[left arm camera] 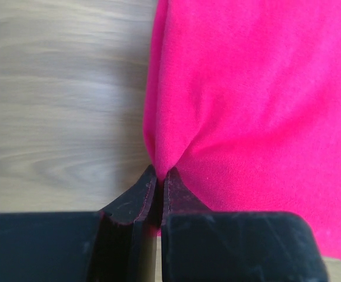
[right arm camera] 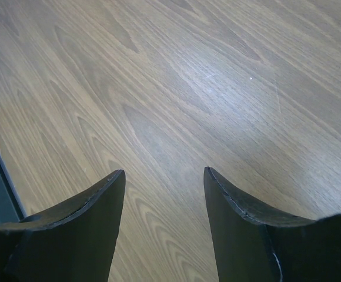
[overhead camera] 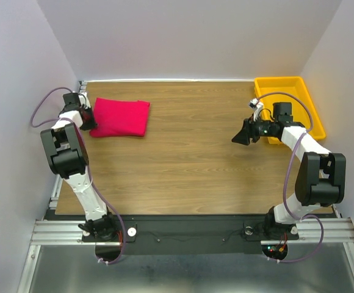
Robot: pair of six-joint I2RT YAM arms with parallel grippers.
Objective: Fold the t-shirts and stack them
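A crimson-pink t-shirt (overhead camera: 121,117) lies folded into a small rectangle at the table's far left. In the left wrist view the t-shirt (left arm camera: 258,100) fills the right side. My left gripper (overhead camera: 91,120) sits at the shirt's left edge and is shut on a pinch of its cloth (left arm camera: 160,171). My right gripper (overhead camera: 238,138) hangs over bare wood at the right of the table, open and empty (right arm camera: 163,171), far from the shirt.
A yellow plastic tray (overhead camera: 288,85) stands at the far right corner, just behind my right arm. White walls close in the table at the back and both sides. A dark rail runs along the near edge (overhead camera: 189,229).
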